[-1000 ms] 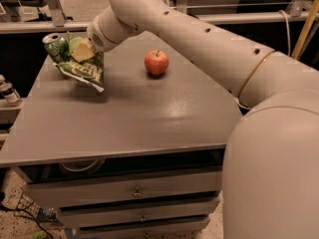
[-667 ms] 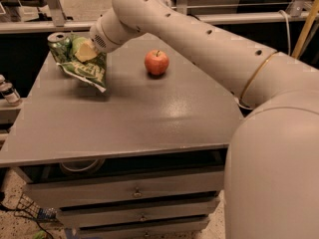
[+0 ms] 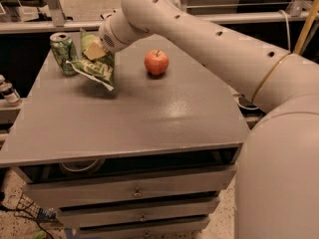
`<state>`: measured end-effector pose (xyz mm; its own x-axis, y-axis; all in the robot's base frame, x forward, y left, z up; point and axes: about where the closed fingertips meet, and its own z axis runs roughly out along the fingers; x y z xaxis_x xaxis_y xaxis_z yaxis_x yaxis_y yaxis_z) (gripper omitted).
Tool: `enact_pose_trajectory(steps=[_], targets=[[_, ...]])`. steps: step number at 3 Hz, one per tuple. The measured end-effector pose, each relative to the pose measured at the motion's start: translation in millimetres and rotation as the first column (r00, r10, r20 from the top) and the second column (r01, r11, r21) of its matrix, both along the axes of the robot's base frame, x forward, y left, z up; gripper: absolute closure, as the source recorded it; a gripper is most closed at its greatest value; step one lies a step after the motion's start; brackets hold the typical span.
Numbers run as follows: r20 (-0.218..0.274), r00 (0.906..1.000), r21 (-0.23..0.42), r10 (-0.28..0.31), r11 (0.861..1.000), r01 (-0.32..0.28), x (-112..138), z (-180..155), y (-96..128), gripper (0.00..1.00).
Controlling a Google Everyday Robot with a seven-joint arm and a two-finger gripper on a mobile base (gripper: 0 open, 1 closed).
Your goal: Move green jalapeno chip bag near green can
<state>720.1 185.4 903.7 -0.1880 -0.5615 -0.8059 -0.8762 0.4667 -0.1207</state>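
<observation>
1. Nearest is the front of the grey desk (image 3: 149,128), with drawers below and what looks like a bowl (image 3: 79,166) in the open slot under the top. The near half of the desk top carries nothing.
2. Further back on the left is the green jalapeno chip bag (image 3: 95,67). It is tilted and crumpled, with its low corner at or just above the desk; I cannot tell whether it touches. It sits just beside the green can, on the can's right.
3. The tool (image 3: 94,50) reaches in from the right at the bag's upper part. It is letting go of the scrunched foil, one pale pad pressed against it, and grips nothing else.
4. A red apple (image 3: 156,62) stands well apart to the right of the bag.
5. The green can (image 3: 63,53) stands upright near the desk's far left corner, close to the edge. Small bottles (image 3: 7,91) sit beyond the left edge.
6. Risks, as I judge them:
   - A push leftward by the bag or the arm could tip the can or shove it off the edge.
   - The thin foil could slip from the pinch.
   - Let go while tilted, the bag could flop onto the can.
7. A second ago the bag overlapped the can and hid much of it. Now the bag and tool sit further right and the whole can shows. The apple has not moved; the can has shifted a little to the right.
</observation>
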Motion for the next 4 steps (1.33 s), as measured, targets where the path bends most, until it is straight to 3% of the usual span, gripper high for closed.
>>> enact_pose_trajectory(steps=[1, 2, 3, 4], targets=[[-0.002, 1.0000, -0.001, 0.003, 1.000, -0.003, -0.8, -1.3, 2.3, 0.52], [-0.005, 1.0000, -0.002, 0.008, 1.000, -0.008, -1.7, -3.4, 5.0, 0.20], [-0.007, 0.9999, -0.002, 0.010, 1.000, -0.010, -2.2, -4.6, 6.5, 0.00], [-0.007, 0.9999, -0.003, 0.011, 1.000, -0.011, -2.4, -5.0, 7.1, 0.00]])
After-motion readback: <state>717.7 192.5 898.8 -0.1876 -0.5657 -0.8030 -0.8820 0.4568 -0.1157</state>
